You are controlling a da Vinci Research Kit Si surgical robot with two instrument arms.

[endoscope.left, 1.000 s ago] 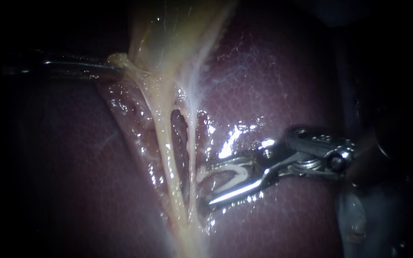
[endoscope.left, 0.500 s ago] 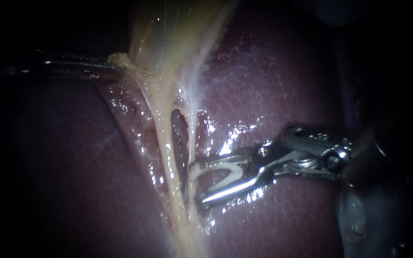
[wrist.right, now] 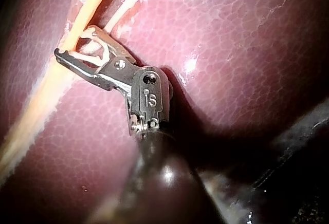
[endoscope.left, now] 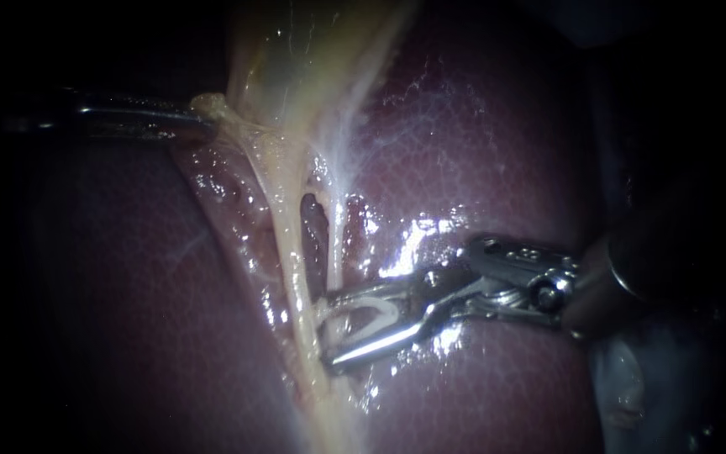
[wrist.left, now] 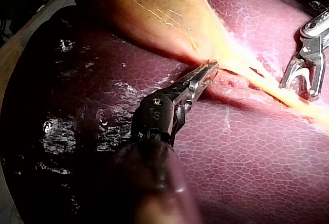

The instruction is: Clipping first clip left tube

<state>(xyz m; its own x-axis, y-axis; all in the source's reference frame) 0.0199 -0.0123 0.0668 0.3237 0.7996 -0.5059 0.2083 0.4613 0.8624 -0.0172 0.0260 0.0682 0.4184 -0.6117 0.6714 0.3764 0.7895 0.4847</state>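
Note:
The pale yellow gallbladder (endoscope.left: 296, 59) narrows into two tubes over the dark red liver (endoscope.left: 481, 143). The left tube (endoscope.left: 289, 252) is yellowish and the right tube (endoscope.left: 336, 227) is whiter. My left instrument (endoscope.left: 203, 118) has its jaws shut on a nub of gallbladder tissue at the neck, also seen in the left wrist view (wrist.left: 211, 69). My right instrument (endoscope.left: 327, 329) has open jaws with a white clip (endoscope.left: 380, 315) seated between them. They reach across the right tube, with their tips at the left tube. In the right wrist view a tube runs through its open jaws (wrist.right: 75, 41).
Wet, glistening liver bed (endoscope.left: 237, 210) lies left of the tubes, with a dark slit (endoscope.left: 314, 227) between them. A pale shiny surface (endoscope.left: 623, 378) shows under the right instrument's shaft. In the left wrist view my right instrument (wrist.left: 299, 88) stands ahead of the left jaws.
My right instrument has moved left with its open jaws and clip, from beside the right tube to across it, reaching the left tube. The left instrument has held still.

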